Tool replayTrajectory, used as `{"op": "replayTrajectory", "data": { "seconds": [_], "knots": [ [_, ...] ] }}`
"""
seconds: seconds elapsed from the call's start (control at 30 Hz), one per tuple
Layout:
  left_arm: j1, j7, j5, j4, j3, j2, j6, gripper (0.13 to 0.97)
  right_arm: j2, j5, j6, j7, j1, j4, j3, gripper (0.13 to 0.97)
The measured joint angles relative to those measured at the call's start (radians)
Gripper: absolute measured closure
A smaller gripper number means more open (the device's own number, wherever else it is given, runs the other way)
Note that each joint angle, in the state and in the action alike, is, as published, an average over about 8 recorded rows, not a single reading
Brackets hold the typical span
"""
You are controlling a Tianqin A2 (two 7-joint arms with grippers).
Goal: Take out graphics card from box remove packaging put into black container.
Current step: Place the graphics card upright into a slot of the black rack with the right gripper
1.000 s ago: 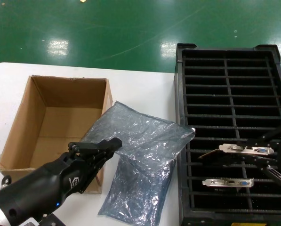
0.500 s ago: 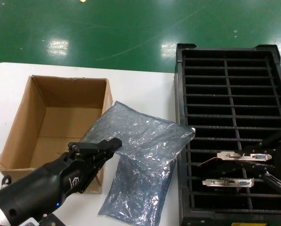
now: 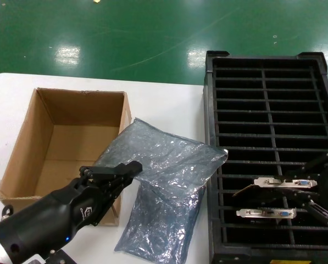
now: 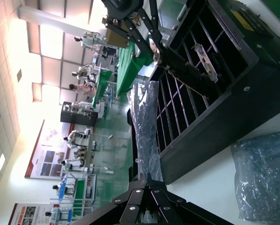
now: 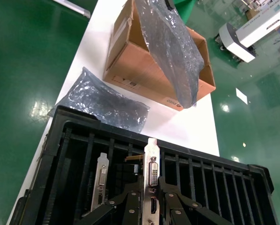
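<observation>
My right gripper hangs over the near right part of the black container and is shut on the graphics card. The right wrist view has the card's silver bracket pinched between my right gripper fingers, low among the slats. A second card stands in the slot just in front. My left gripper is shut on the corner of the shiny packaging, which it holds up between the box and the container. In the left wrist view the bag rises from my left gripper.
Another crinkly bag lies flat on the white table below the held one, near the front edge. The cardboard box looks bare inside. The container's far slots hold nothing. Green floor lies beyond the table.
My right gripper has sunk a little with the graphics card, bringing it lower into the container's slot. The left gripper and its bag have stayed still.
</observation>
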Motion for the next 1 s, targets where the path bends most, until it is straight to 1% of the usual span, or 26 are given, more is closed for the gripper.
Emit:
{"op": "replayTrajectory", "data": {
  "seconds": [1.0],
  "knots": [
    [0.000, 0.000, 0.000, 0.000, 0.000, 0.000, 0.000, 0.958, -0.124, -0.122, -0.020, -0.044, 0.072, -0.095, -0.095, 0.900]
  ]
}}
